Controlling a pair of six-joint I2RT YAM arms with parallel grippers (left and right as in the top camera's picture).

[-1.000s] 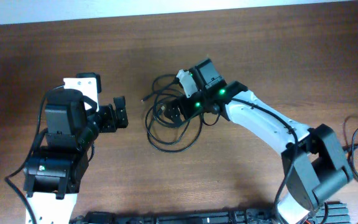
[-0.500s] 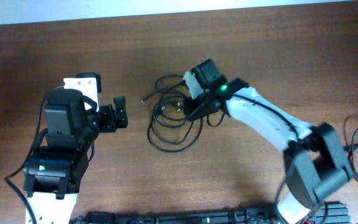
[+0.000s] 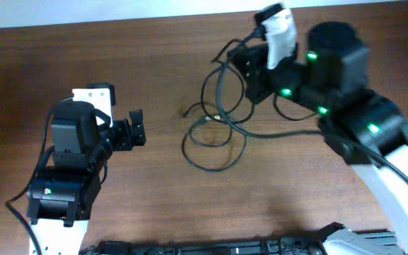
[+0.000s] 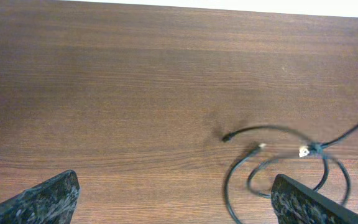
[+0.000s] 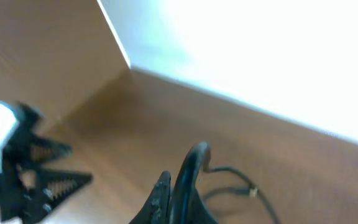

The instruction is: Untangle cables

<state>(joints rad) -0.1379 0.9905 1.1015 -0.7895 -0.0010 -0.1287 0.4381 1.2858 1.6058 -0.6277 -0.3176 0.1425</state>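
Space showed inside the left gripper (image 3: pixel 139 127); it was wide open and held nothing, high over the brown surface (image 3: pixel 119 42). Past it, the black cables (image 3: pixel 214 131) lay in loose loops, crossing each other in the middle. Farthest off, the right gripper (image 5: pixel 178 190) was up high and pinched shut on one cable. It looked like the pulling-apart step. Next, that cable would need pulling away slowly, maybe with the left gripper holding down the rest.
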